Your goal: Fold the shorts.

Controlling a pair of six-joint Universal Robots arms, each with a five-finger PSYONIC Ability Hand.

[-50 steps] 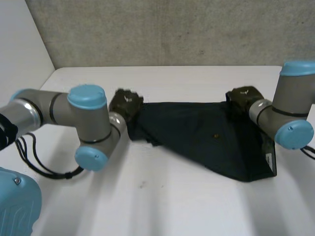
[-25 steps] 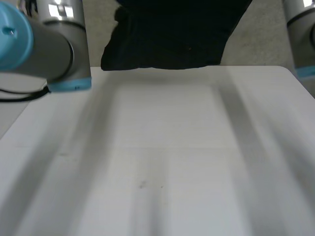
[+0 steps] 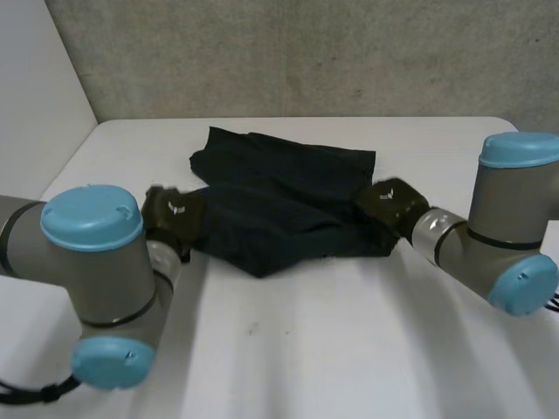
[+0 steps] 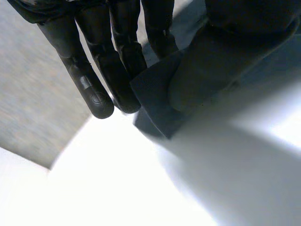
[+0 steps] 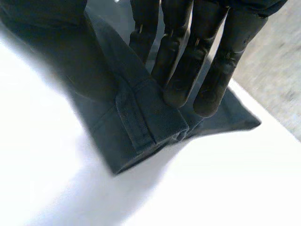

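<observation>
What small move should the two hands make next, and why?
Probably keep drawing the held edge towards the front and down to the table: only the far part of the shorts lies there, and the left hand and right hand each pinch a near corner.

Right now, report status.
Left hand pinches shorts corner. Right hand pinches opposite hem. Shorts rumpled, only partly on table. Nothing in the way.

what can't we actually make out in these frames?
- Head view: the left hand is partly behind the left arm, and its grip on the shorts is under the cloth.
- Head view: the right hand hides its own contact with the shorts' edge behind its back.
- Left wrist view: the blurred thumb covers most of the pinched corner.
- All views: the top layer hides the lower layers, so fold alignment is unknown.
</observation>
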